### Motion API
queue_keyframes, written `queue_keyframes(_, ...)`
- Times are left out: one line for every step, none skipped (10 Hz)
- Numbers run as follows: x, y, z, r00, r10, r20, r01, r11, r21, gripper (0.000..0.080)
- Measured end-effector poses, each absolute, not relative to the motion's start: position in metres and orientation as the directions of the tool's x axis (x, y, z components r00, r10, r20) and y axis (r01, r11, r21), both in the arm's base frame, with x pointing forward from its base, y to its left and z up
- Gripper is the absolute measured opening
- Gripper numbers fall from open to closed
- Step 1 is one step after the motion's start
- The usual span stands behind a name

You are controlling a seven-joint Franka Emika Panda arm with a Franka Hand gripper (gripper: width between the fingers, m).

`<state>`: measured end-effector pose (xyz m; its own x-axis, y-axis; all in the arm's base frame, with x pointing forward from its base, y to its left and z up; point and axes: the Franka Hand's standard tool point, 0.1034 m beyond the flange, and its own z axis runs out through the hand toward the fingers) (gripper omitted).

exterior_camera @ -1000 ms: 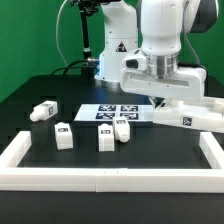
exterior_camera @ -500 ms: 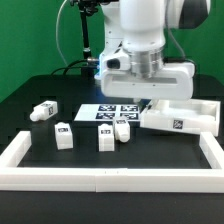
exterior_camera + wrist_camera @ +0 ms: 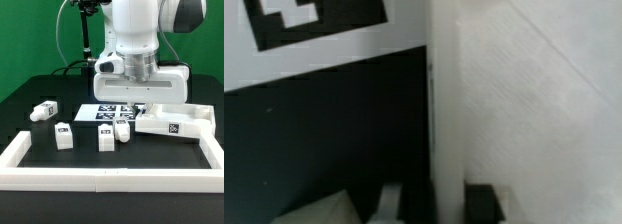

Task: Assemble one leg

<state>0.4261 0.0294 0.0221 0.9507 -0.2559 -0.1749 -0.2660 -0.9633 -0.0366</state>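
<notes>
Four white legs with black-and-white tags lie on the black table: one leg point(image 3: 42, 111) at the exterior view's far left, one leg point(image 3: 64, 134) left of centre, and two more point(image 3: 105, 138) point(image 3: 122, 128) close together. My gripper point(image 3: 148, 106) is shut on the edge of a large flat white tray-like piece point(image 3: 180, 122) and holds it a little above the table at the exterior view's right. In the wrist view that piece point(image 3: 526, 100) fills one side, and its thin edge sits between my fingers point(image 3: 484, 203) at my gripper point(image 3: 448, 200).
The marker board point(image 3: 108, 112) lies flat behind the legs, and shows in the wrist view point(image 3: 331, 40) too. A low white frame point(image 3: 110, 178) borders the table at the front and sides. The arm's base and cables stand at the back.
The arm has moved to the exterior view's left with the tray-like piece in its grip, and the piece has come up slightly from the table. The legs have not moved.
</notes>
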Motion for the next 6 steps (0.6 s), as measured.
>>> queue_keyframes(0.425, 0.027, 0.02, 0.953, -0.248, -0.176, -0.258, -0.965, -0.037, 0.0057)
queue_keyframes(0.425, 0.014, 0.015, 0.96, -0.213, -0.18, -0.224, -0.974, -0.041, 0.0057)
queue_keyframes(0.428, 0.005, 0.014, 0.958, -0.222, -0.18, -0.233, -0.972, -0.041, 0.0057)
queue_keyframes(0.433, 0.0, 0.015, 0.958, -0.218, -0.187, -0.231, -0.972, -0.048, 0.0057)
queue_keyframes(0.436, -0.002, 0.013, 0.958, -0.21, -0.193, -0.223, -0.974, -0.048, 0.0057)
queue_keyframes(0.441, -0.001, 0.013, 0.958, -0.193, -0.213, -0.207, -0.977, -0.049, 0.0057)
